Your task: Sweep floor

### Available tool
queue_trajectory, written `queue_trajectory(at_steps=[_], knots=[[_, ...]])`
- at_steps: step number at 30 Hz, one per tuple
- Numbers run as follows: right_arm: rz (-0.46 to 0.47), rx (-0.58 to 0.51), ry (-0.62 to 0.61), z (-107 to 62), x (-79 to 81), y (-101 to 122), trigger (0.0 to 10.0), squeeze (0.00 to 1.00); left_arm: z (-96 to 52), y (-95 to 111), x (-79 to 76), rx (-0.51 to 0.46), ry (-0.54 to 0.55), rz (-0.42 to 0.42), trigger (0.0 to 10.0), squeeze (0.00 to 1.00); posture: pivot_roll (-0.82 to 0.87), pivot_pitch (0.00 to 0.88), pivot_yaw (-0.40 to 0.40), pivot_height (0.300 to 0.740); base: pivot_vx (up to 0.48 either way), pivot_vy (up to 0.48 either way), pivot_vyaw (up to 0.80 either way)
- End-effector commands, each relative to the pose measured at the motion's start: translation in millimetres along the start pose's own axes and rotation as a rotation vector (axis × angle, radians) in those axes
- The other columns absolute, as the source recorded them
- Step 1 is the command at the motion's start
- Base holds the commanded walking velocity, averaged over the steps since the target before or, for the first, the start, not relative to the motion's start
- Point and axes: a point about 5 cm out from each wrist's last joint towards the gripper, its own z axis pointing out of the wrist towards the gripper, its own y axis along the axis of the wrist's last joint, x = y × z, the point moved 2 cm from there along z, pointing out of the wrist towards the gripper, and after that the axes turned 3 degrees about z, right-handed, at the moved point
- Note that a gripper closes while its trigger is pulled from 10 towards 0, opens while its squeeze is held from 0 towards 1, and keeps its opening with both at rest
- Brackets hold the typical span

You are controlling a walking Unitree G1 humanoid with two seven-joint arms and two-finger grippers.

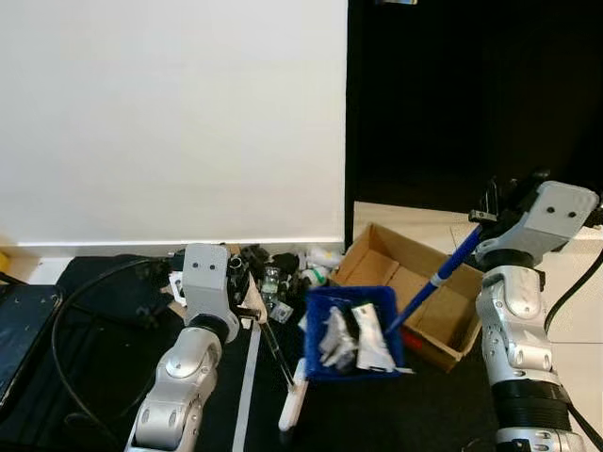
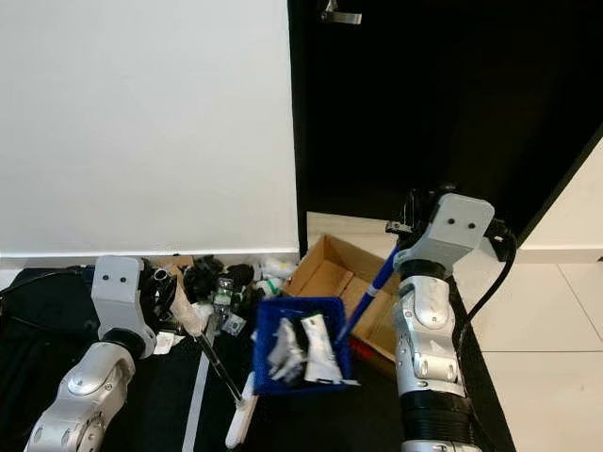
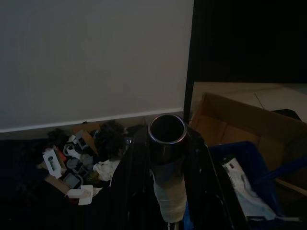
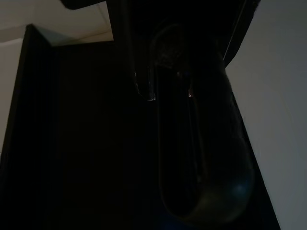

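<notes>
Broom (image 1: 275, 350) clamped in left gripper (image 1: 247, 303), blue dustpan (image 1: 353, 334) handle in right gripper (image 1: 490, 218).

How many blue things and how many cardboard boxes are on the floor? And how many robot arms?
Blue things: 2, the blue dustpan and its blue handle
Cardboard boxes: 1, the cardboard box
Robot arms: 2, the left arm and the right arm
Total: 5

At centre frame you have a blue dustpan (image 1: 350, 331) on a blue handle (image 1: 443, 275), holding white and black scraps. Behind it sits a tan cardboard box (image 1: 415, 282). The wall (image 1: 170, 113) upper left is white, the door (image 1: 471, 94) upper right black, and the mat (image 1: 104, 377) below black.
</notes>
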Motion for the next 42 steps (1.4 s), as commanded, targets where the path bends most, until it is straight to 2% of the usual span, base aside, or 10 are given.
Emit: queue_trajectory(at_steps=[1,5,6,12,21,27,31,37,42], knots=[[0.02,-0.078,0.029,4.9,9.8,20,10.0,0.0,-3.0,-1,1.0,0.004,0.014,0.01,10.0,0.0,0.08,0.136,0.093,0.74,0.0,0.0,0.0],[0.009,-0.126,0.006,14.6,1.9,34,10.0,0.0,-3.8,-2,0.8,0.008,0.014,0.01,10.0,0.0,0.08,0.139,0.094,0.74,0.0,0.0,0.0],[-0.015,-0.135,-0.026,20.8,-8.5,37,10.0,0.0,-4.3,-3,1.3,0.011,0.014,0.01,10.0,0.0,0.08,0.139,0.094,0.74,0.0,0.0,0.0],[-0.063,-0.123,-0.114,36.3,-37.7,34,10.0,0.0,-5.2,-3,2.8,0.016,0.012,0.013,10.0,0.0,0.09,0.148,0.104,0.74,0.0,0.0,0.0],[-0.095,-0.152,-0.192,55.6,-54.6,43,10.0,0.0,-8.6,-1,4.4,0.022,0.001,0.026,10.0,0.0,0.12,0.161,0.12,0.74,0.0,0.0,0.0],[-0.092,-0.187,-0.187,66.5,-51.3,51,10.0,0.0,-12.6,-1,7.0,0.029,-0.003,0.038,10.0,0.0,0.14,0.171,0.127,0.74,0.0,0.0,0.0],[-0.041,-0.23,-0.158,76.6,-43.5,65,10.0,0.0,-15.3,-1,7.7,0.035,-0.001,0.042,10.0,0.0,0.14,0.17,0.119,0.74,0.0,0.0,0.0],[-0.011,-0.259,-0.115,73.2,-29.8,70,10.0,0.0,-15.4,-2,4.5,0.035,0.005,0.031,10.0,0.0,0.13,0.162,0.099,0.74,0.0,0.0,0.0],[0.036,-0.303,-0.094,61.8,-19.8,76,10.0,0.0,-12.9,-3,-2.0,0.033,-0.004,0.018,10.0,0.0,0.11,0.154,0.089,0.74,0.0,0.0,0.0]])
